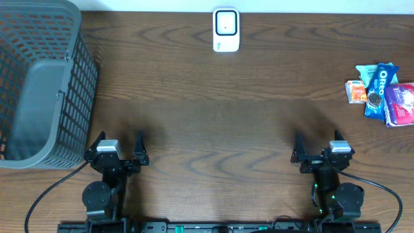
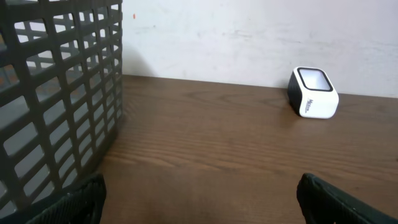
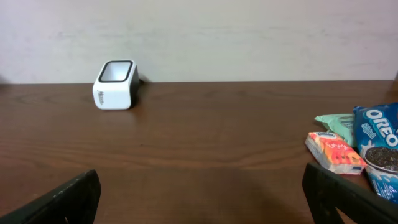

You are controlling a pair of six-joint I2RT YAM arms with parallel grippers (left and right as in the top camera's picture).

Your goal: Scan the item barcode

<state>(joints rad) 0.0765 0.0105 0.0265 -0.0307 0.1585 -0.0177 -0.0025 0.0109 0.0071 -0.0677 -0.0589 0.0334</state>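
**Asker:** Where are the items to be scanned?

**Robot:** They lie in a small heap well to the right of the scanner [image 1: 226,30] and somewhat nearer to me. A blue Oreo pack [image 1: 379,88] is in the middle of the heap. An orange pack [image 1: 356,91] touches its scanner-facing side, and a purple pack [image 1: 401,103] touches the side away from the scanner. A teal pack [image 1: 367,71] pokes out from beneath the Oreo pack at its far end. Nothing of mine is touching any of them.

**Asker:** And the scanner itself?

**Robot:** It is a small white box with a pale, dark-rimmed window on top. It stands alone on the brown wooden table [image 1: 207,116], close to the pale wall.

**Asker:** What are your hands doing?

**Robot:** My right gripper [image 1: 317,144] sits nearer to me than the scanner and off to its right, with its fingers spread wide and nothing between them. My left gripper [image 1: 119,142] sits the same way off to the scanner's left, also spread wide with nothing held. Both are well apart from the scanner and from the heap.

**Asker:** Anything else?

**Robot:** A grey mesh basket [image 1: 81,103] stands far to the scanner's left, just beyond my left gripper.
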